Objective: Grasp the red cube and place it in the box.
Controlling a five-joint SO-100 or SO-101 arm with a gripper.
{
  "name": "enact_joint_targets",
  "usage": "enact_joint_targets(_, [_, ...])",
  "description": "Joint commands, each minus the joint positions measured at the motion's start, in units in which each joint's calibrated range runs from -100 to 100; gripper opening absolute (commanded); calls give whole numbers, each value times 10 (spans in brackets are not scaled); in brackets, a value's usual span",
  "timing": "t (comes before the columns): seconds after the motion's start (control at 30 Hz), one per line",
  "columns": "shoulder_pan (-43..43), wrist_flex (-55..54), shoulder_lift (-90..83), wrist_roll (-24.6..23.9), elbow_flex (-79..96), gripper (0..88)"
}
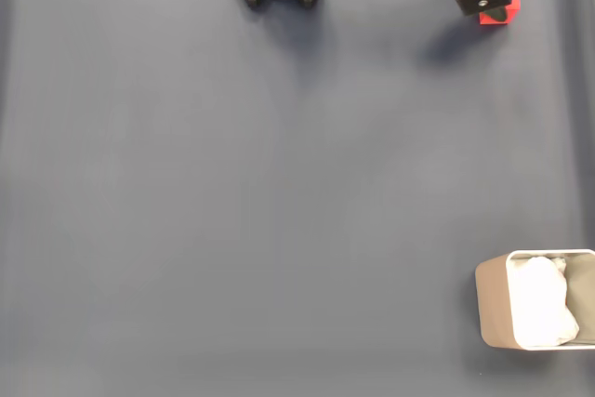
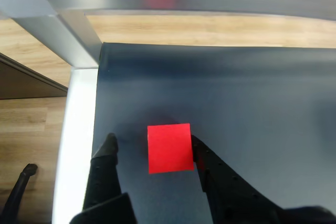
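In the wrist view the gripper (image 2: 152, 148) points toward twelve o'clock with its fingers spread apart on either side of the red cube (image 2: 169, 148); the right-hand finger (image 2: 202, 156) looks to touch the cube, the left-hand one stands clear. In the fixed view the cube (image 1: 495, 16) sits on the dark blue mat (image 1: 279, 192) at about one o'clock, while the box (image 1: 493, 299) sits well apart at about four o'clock.
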Motion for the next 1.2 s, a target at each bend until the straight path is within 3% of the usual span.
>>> enact_joint_targets(0.0, [0,-3,-30,7,2,236])
enact_joint_targets(0.37, [0,16,-61,13,20,41])
enact_joint_targets(0.8, [11,46,-107,9,18,23])
enact_joint_targets(1.17, [121,99,-152,17,-45,22])
